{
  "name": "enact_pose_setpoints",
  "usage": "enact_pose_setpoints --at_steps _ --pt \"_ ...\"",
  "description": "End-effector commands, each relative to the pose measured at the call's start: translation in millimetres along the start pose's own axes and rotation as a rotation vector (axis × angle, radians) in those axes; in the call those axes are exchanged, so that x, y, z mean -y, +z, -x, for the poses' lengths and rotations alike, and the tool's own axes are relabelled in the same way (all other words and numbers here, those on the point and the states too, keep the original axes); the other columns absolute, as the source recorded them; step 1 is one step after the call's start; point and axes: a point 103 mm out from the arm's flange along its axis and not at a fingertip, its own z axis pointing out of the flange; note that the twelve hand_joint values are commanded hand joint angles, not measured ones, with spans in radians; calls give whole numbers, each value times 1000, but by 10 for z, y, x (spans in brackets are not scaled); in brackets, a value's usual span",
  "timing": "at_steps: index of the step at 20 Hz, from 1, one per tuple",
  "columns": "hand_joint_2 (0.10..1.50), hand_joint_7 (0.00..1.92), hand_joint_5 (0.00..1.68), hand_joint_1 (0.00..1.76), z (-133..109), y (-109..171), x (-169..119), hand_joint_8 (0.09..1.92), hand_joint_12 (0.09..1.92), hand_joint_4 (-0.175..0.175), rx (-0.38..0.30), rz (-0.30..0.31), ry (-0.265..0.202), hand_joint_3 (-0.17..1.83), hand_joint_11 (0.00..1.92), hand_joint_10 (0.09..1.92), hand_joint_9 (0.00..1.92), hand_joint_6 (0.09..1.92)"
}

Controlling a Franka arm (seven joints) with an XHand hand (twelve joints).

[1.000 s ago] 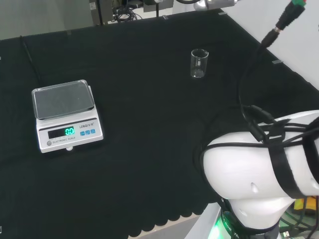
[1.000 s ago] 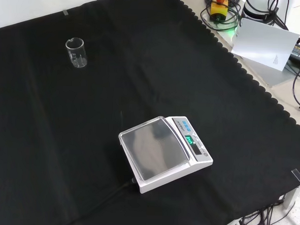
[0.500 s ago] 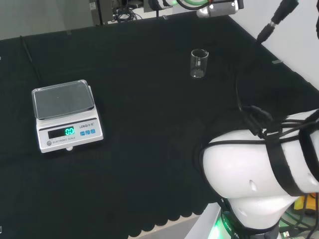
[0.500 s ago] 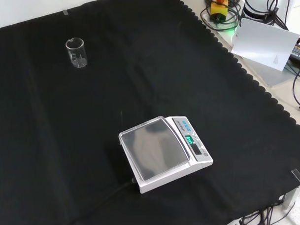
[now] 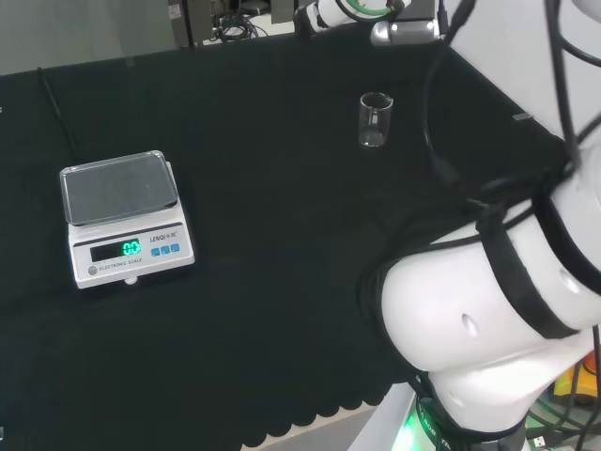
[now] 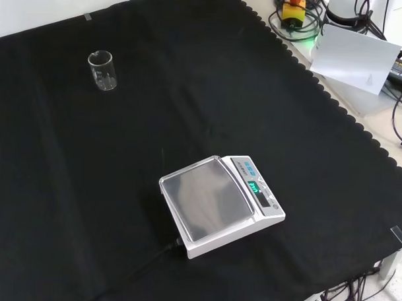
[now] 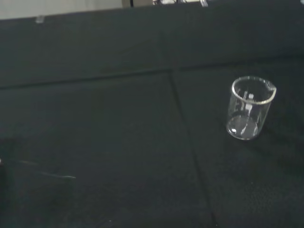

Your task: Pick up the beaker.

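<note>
A small clear glass beaker (image 5: 375,120) stands upright and empty on the black cloth, a little right of the middle in the head view. The front view has the beaker (image 6: 103,70) at the upper left, alone on the cloth. Through the wrist camera the beaker (image 7: 249,109) is a short way off, its spout rim plain to see, with nothing touching it. A white and grey end part of the arm (image 5: 376,14) with a green ring hangs at the top edge of the head view, above and beyond the beaker.
A white electronic scale (image 5: 122,216) with a lit green display sits at the left in the head view and near the front middle in the front view (image 6: 219,204). Its black cable (image 5: 52,103) runs away across the cloth. The arm's big white link (image 5: 488,329) stands at the lower right.
The arm's links have swung in the head view, and its end part has come further into view at the top, above the beaker. Beaker and scale have stayed put.
</note>
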Motion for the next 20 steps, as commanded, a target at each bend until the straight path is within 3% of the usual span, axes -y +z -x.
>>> enact_pose_setpoints --at_steps 1,5,8,20 --pt "664 26 144 463 590 407 -929 734 1357 -5 -77 6 60 246 0 832 182 87" --pt "675 9 124 473 856 733 -1275 728 1329 15 -110 -30 105 233 0 832 162 87" --pt "686 0 111 494 1008 1009 -1493 676 1294 21 -97 -54 132 224 0 831 133 87" --pt "711 0 25 525 1249 1796 -2282 370 1084 27 -147 -143 154 178 0 824 22 87"
